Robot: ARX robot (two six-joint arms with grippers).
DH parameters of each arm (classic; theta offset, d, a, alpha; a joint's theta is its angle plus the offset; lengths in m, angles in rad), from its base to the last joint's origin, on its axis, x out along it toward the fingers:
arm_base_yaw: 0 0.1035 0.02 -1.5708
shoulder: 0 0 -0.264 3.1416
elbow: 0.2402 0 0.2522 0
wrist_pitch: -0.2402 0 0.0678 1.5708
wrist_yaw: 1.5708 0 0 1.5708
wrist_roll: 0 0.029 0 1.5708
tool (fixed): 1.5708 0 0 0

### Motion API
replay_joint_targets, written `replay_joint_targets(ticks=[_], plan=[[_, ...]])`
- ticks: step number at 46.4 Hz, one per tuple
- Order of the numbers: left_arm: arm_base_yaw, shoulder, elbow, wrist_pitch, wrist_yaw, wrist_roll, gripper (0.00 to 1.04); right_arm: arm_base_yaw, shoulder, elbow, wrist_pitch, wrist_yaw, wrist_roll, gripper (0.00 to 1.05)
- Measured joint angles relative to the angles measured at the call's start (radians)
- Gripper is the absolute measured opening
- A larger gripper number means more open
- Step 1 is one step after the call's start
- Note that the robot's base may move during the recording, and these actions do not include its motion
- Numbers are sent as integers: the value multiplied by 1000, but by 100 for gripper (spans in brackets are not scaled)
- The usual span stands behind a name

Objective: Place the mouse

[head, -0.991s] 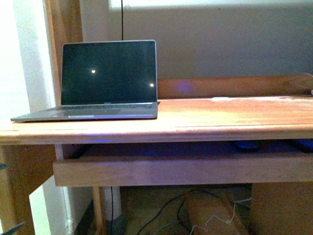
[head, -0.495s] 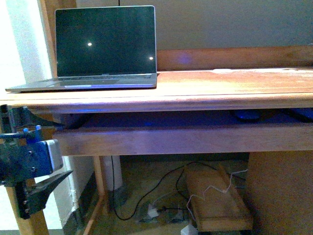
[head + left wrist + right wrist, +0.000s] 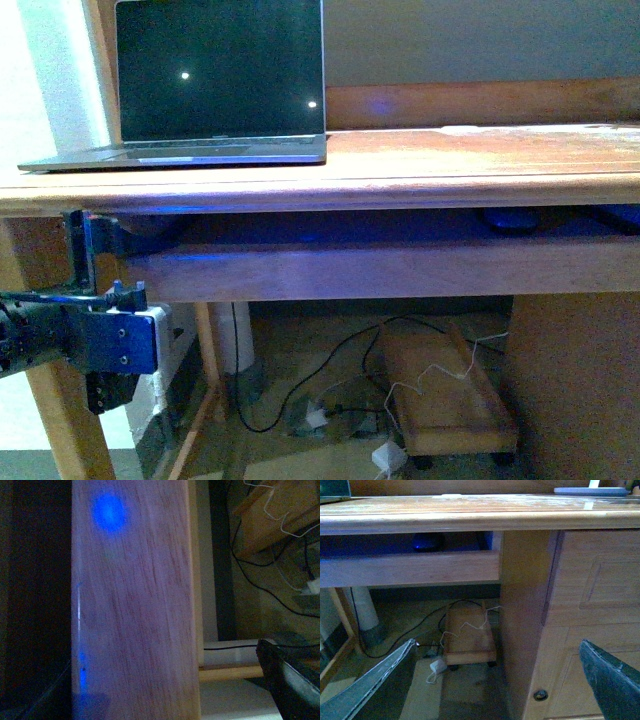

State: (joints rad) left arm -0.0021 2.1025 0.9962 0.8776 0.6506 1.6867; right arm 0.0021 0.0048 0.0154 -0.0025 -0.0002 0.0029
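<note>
vs 0.5 s ago: left arm sits lower and further in, its blue block now just under the left end of the pull-out tray; the pointed dark finger seen then is out of the front view. 1 s ago no arm was in frame at all. More floor shows now, and the laptop lid is cropped at the top. Mouse hasn't moved: it's on the tray under the counter, toward the tray's right end, behind the front rail. It reads as a low, dark, rounded lump (too dim for any logo), with blue glow around it in the right wrist view. No readable writing anywhere; the laptop, on the counter's left end at the front edge, has a black screen with two light spots. Left fingers: both are visible, spread wide, one on each side of the tray's wooden front. Right fingers: spread wide, nothing between them, well apart from the mouse.
</note>
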Motion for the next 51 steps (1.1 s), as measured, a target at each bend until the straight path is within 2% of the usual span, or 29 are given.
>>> replay_joint_targets(ticks=[6,12,13,19,34,39,45,51], plan=[[-22,-63,-19,-156,-69,-73,97,0,0,0,0,0,0,97],[-42,-171,-33,-396,-94,-200,97,0,0,0,0,0,0,97],[-43,-302,-63,-653,-42,-336,97,0,0,0,0,0,0,97],[-47,-387,-111,-772,5,-383,97,0,0,0,0,0,0,97],[-127,-591,-248,-890,143,-653,97,0,0,0,0,0,0,97],[-168,-661,-295,-864,171,-805,97,0,0,0,0,0,0,97],[-225,-730,-354,-726,129,-1073,97,0,0,0,0,0,0,97],[-284,-807,-368,-543,-16,-1351,97,0,0,0,0,0,0,97]])
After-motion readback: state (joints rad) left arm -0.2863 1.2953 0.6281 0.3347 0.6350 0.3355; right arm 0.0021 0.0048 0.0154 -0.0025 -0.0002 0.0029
